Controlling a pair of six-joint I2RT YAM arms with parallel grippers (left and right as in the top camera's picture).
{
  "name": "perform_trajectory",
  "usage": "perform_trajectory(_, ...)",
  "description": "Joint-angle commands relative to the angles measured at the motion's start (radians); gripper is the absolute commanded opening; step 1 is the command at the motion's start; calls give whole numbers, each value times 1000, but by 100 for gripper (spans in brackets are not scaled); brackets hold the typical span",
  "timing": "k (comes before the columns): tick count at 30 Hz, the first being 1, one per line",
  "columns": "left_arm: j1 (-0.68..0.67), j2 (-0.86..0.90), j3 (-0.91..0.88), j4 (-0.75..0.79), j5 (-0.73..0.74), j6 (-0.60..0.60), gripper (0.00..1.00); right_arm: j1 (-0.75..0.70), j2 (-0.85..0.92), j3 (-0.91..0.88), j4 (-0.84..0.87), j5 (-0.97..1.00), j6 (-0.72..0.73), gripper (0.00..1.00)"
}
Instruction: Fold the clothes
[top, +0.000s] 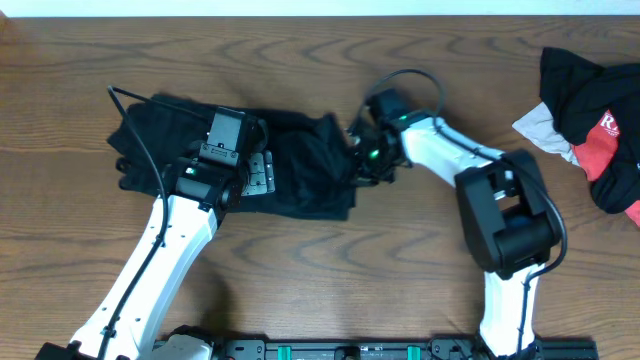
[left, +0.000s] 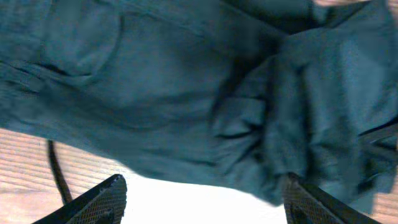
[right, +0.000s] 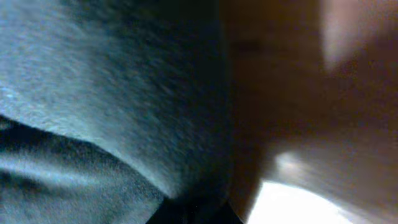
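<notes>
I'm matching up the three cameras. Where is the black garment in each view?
Overhead: black garment left of centre on the wooden table.
Left wrist: it fills the upper frame.
Right wrist: it fills the left half, blurred.
Shared landmark: the garment's edge against the wood.

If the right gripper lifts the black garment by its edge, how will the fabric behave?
Probably floppy: the black garment lies in soft folds and bunches near the right gripper, so it should droop, not hold shape. Likely light, as it looks thin. The rest may drag across the wooden table.
</notes>
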Motion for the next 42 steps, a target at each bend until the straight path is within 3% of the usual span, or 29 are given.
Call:
perform_trajectory(1, 4, -2, -6, -3, -13, 2, 80, -105, 13, -8, -24, 94, -11, 1)
perform_trajectory(14, 4, -2, -6, 10, -13, 2, 82, -436, -25, -3, -155, 235, -183, 1)
perform_trajectory(20, 4, -2, -6, 31, -13, 2, 82, -520, -66, 75, -255, 332, -250, 2)
perform_trajectory(25, 4, -1, -6, 42, -13, 2, 82, -539, -67, 261, -447, 436, -272, 22)
perform_trajectory(30, 4, 0, -13, 75, -13, 2, 82, -522, -67, 454, -577, 458, -243, 25)
perform_trajectory(31, 4, 0, -17, 88, -13, 2, 82, -517, -67, 481, -593, 455, -232, 29)
perform_trajectory(34, 4, 18, -19, 132, -12, 27, 82, -502, -67, 542, -626, 343, -227, 56)
perform_trajectory(35, 4, 29, -19, 151, -11, 39, 82, -496, -67, 548, -629, 286, -238, 59)
perform_trajectory(39, 4, 114, -19, 232, -1, 55, 82, -461, -67, 538, -638, 54, -323, 58)
perform_trajectory(42, 4, 198, -19, 273, -1, 54, 82, -417, -67, 532, -636, 59, -324, 44)
